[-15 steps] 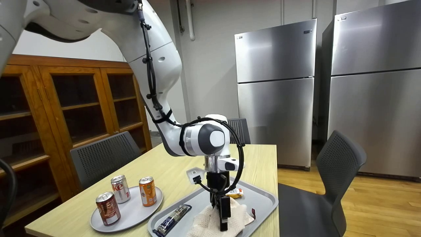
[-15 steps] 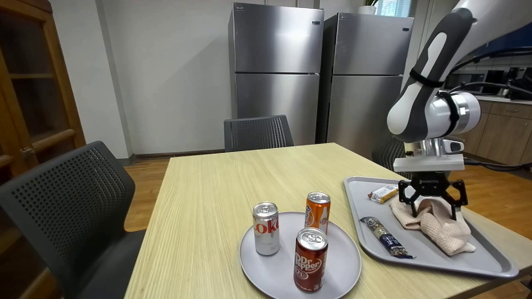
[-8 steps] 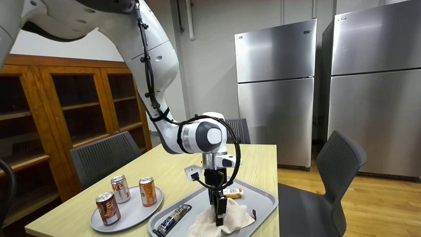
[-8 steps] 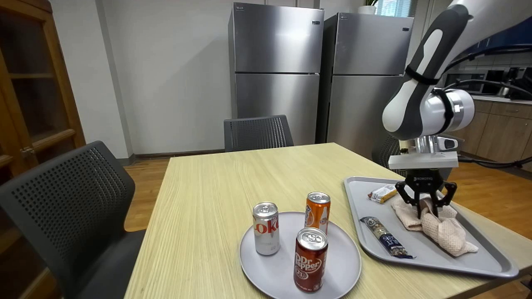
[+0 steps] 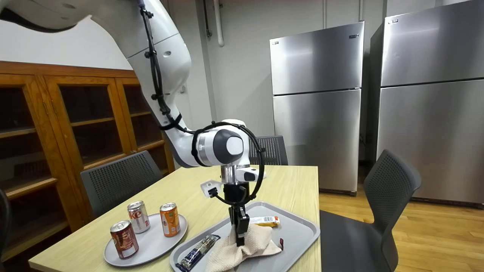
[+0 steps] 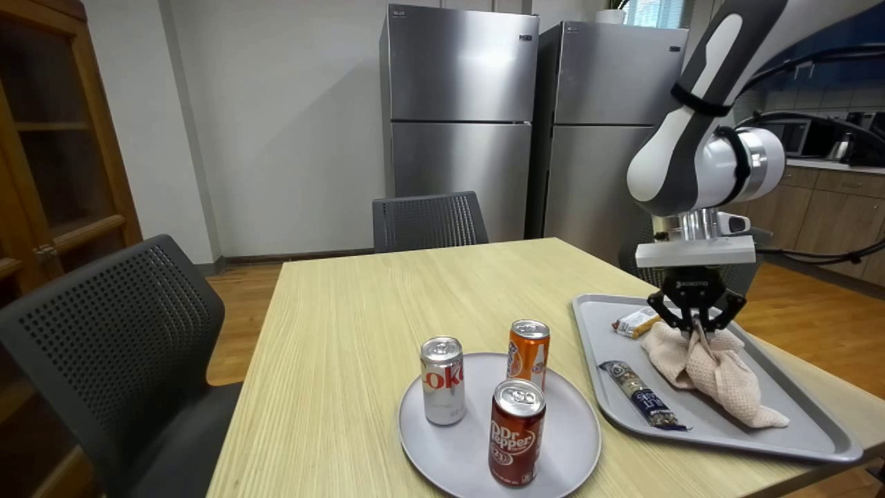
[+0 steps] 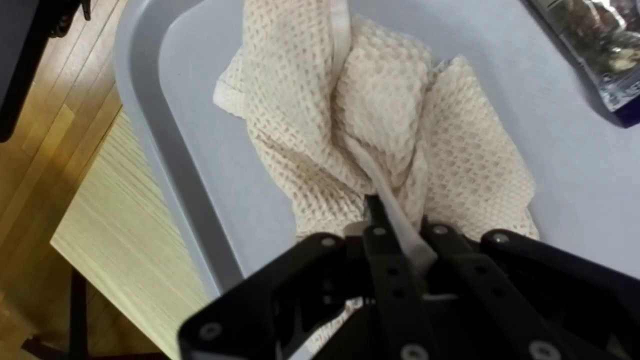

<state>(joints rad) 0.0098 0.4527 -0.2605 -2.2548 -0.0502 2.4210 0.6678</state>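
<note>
A pale, cream-coloured waffle-weave cloth lies crumpled on the grey tray. My gripper points down at its middle and is shut on a pinched fold. In the wrist view a pale edge of the fabric runs up between the black fingers. The gripped part is drawn up to a peak, while the rest still rests on the tray. Beside the cloth lie a dark blue wrapped bar and a yellow-and-white wrapped bar. A small dark red piece shows at the cloth's edge.
Next to the tray stands a round grey plate carrying a Coke can, an orange can and a Dr Pepper can. Chairs surround the wooden table. Two fridges stand behind.
The jaws have closed from wide apart onto the cloth. The gripper has then risen and shifted left in both exterior views, pulling the fold upward and dragging the cloth slightly.
</note>
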